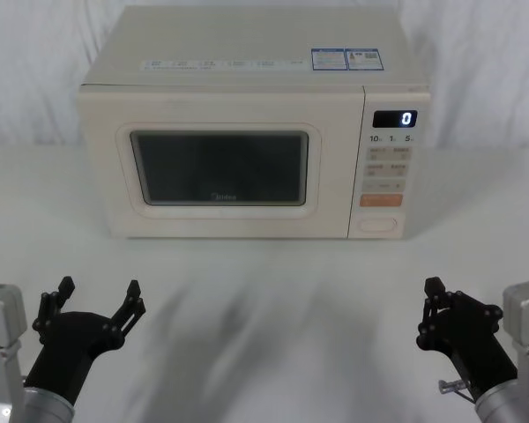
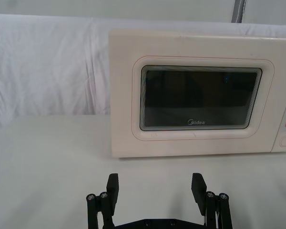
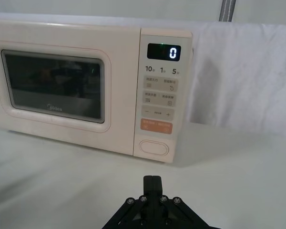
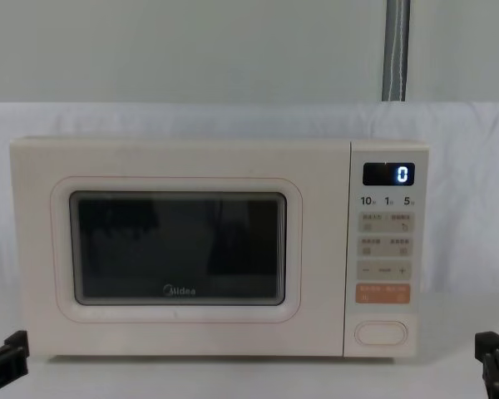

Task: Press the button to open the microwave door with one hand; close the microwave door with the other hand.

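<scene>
The door (image 1: 220, 167) sits flush and closed on the microwave (image 1: 247, 53) at the table's (image 1: 273, 300) far side, and the button (image 1: 379, 225) at the panel's foot looks untouched, so both pressing and closing remain. Nothing can be made out behind the dark window. The left gripper (image 1: 97, 295), fingers spread, and the right gripper (image 1: 434, 289), fingers pressed together on nothing, hang near the robot, well apart from the microwave.
</scene>
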